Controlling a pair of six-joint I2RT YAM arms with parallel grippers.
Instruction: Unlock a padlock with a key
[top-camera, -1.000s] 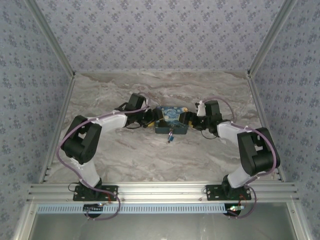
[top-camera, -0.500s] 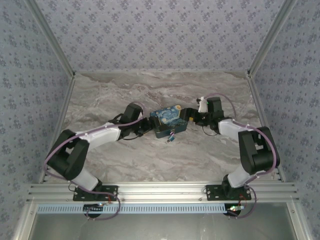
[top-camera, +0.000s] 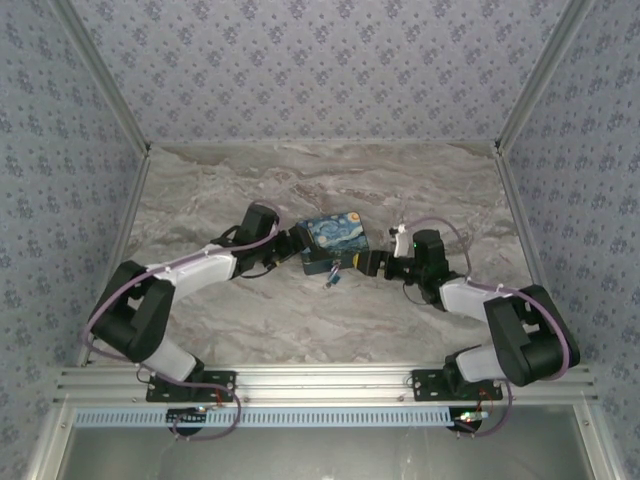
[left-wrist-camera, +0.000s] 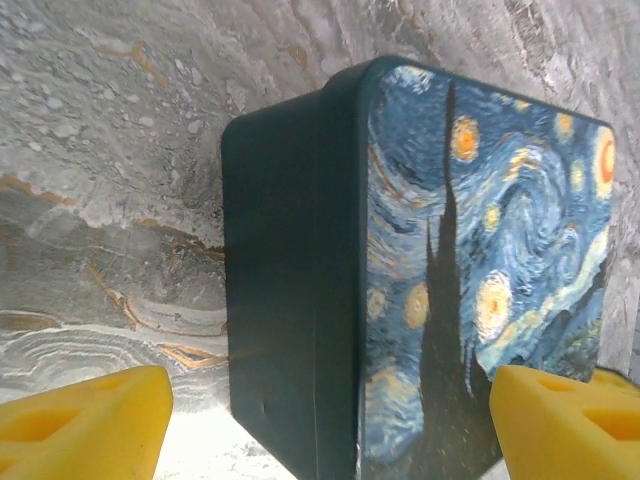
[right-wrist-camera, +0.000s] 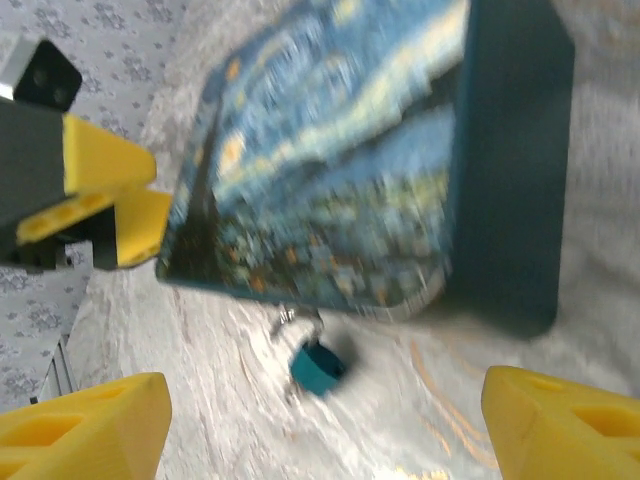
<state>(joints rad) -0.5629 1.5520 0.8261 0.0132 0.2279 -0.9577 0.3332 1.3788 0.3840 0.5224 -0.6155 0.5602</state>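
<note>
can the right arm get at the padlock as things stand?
Likely yes. The padlock hangs off the painted box's edge, in the open ahead of the right gripper, jaws wide. Nothing lies between them; the left gripper sits at the box's other side.

Seen from above, the box (top-camera: 333, 240) sits on the table (top-camera: 250, 320) near its middle, and the padlock (top-camera: 333, 277) lies at 6 o'clock from it, right against its near side. The left gripper (top-camera: 298, 244) is at 9 o'clock of the box, just beside its end. The right gripper (top-camera: 362, 264) is at 4 o'clock, near the padlock.
</note>
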